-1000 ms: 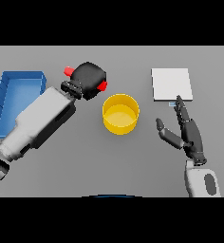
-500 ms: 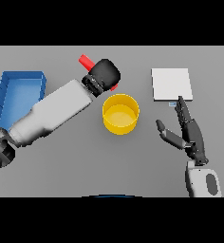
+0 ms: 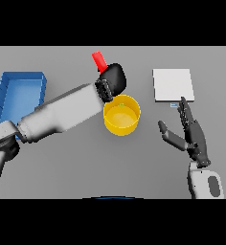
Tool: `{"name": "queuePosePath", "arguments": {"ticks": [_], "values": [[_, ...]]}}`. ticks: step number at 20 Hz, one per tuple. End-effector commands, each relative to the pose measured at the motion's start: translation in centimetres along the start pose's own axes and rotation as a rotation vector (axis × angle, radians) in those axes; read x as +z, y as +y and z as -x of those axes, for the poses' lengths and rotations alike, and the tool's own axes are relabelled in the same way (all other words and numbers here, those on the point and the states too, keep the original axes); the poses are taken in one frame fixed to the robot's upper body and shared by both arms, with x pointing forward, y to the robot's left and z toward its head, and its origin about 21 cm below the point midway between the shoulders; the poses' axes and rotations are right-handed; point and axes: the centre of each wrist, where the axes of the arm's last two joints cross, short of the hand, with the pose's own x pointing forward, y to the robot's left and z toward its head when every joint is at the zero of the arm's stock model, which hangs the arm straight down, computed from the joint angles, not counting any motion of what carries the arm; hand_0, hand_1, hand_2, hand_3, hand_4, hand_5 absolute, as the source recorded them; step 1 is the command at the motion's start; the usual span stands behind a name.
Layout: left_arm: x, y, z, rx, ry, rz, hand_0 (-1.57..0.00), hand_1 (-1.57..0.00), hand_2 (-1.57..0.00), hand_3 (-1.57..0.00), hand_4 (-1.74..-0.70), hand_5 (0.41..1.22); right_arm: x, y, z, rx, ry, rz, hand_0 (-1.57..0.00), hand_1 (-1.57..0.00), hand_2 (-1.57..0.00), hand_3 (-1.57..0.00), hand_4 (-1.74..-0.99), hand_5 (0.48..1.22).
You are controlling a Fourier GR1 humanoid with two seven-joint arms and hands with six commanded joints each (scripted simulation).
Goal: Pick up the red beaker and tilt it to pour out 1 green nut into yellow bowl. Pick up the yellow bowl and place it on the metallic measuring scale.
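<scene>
In the head view, the left arm comes in from the lower left and reaches diagonally up to the middle of the grey table [image 3: 76, 162]. The left hand [image 3: 114, 80] is at the far rim of the yellow bowl [image 3: 121, 116], partly above it. Its fingers are curled round the red beaker [image 3: 99, 61], so the hand has a firm hold of it. Only the upper end of the beaker shows: it sticks out above the hand and leans toward the upper left, tilted and not upright. The rest of the beaker is hidden by the hand, so I cannot tell where its mouth points.

The yellow bowl stands on the table near the centre, just below the left hand. A small green nut [image 3: 120, 104] shows at the far inner edge of the bowl, close under the hand; whether it already rests inside the bowl I cannot tell.

The metallic measuring scale [image 3: 172, 84] is a flat pale square at the upper right, well apart from the bowl. A blue tray [image 3: 20, 76] lies at the left edge of the table, partly behind the left arm.

The right hand [image 3: 194, 136] shows at the lower right, below the scale. Its fingers are straight and spread, the thumb stands out to the side, and it holds nothing.
</scene>
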Motion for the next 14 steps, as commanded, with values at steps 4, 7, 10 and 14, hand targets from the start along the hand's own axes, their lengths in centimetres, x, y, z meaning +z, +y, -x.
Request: {"name": "queuePosePath", "arguments": {"ticks": [4,7,10,14], "values": [[-0.5,1.2,-1.1,-0.089,-0.014,0.030,-1.57,-1.57,-1.57,-1.56,-1.74,1.221,-0.1,-0.3,0.1,0.011,0.010,0.005,0.00,0.00,0.00,0.00,-1.280,0.601],[-0.8,1.7,-0.7,-0.160,-0.008,0.045,-1.57,-1.57,-1.57,-1.57,-1.74,1.221,-0.1,-0.1,0.2,0.032,-0.002,0.008,0.00,0.00,0.00,0.00,-1.277,0.598],[-0.9,2.0,-1.0,-0.205,0.002,0.059,-1.57,-1.57,-1.57,-1.57,-1.74,1.221,-0.1,-0.1,0.4,0.030,-0.007,0.016,0.00,0.00,0.00,0.00,-1.264,0.588],[-0.7,2.8,0.0,-0.245,0.017,0.038,-1.57,-1.57,-1.57,-1.57,-1.74,1.221,0.0,-0.1,0.3,0.042,0.008,0.014,0.00,0.00,0.00,0.00,-1.235,0.584]]}}
